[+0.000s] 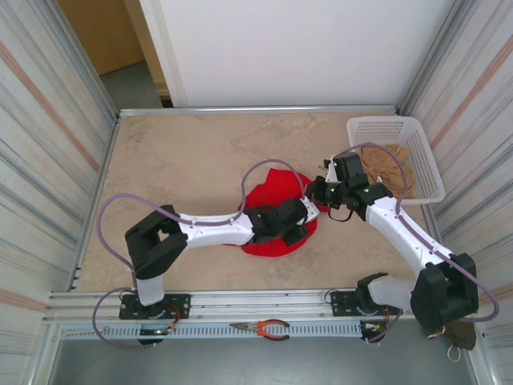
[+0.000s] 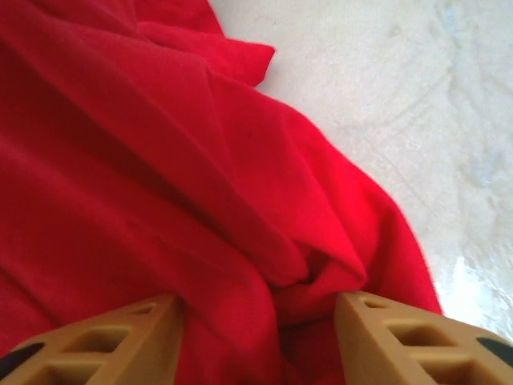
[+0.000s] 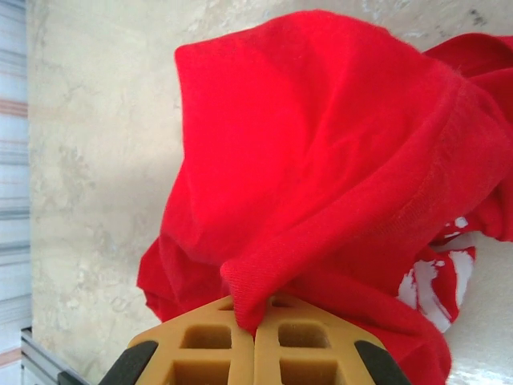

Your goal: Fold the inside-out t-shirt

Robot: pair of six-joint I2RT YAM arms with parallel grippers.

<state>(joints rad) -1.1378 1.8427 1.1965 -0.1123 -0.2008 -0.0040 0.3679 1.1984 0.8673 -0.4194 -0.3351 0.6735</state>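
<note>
The inside-out t-shirt [image 1: 270, 243] lies crumpled in a bright red heap at the table's middle. Its folds spread under my left wrist camera as red cloth [image 2: 160, 160]. My left gripper [image 1: 294, 233] is pressed down into the heap, its jaws apart. A bunched fold rises in the left gripper [image 2: 260, 321] between the tan fingers [image 2: 144, 333]. My right gripper [image 1: 319, 193] is at the heap's right edge. The right gripper [image 3: 256, 313] is shut on a pinched ridge of the shirt [image 3: 321, 144]. White lettering [image 3: 437, 285] peeks out at the lower right.
A white plastic basket [image 1: 383, 123] stands at the back right with a tan-beige cloth [image 1: 390, 164] inside. Orange-handled pliers [image 1: 265, 327] lie on the front rail. Striped walls close in both sides; bare stone-patterned tabletop [image 1: 184, 160] stretches left and behind.
</note>
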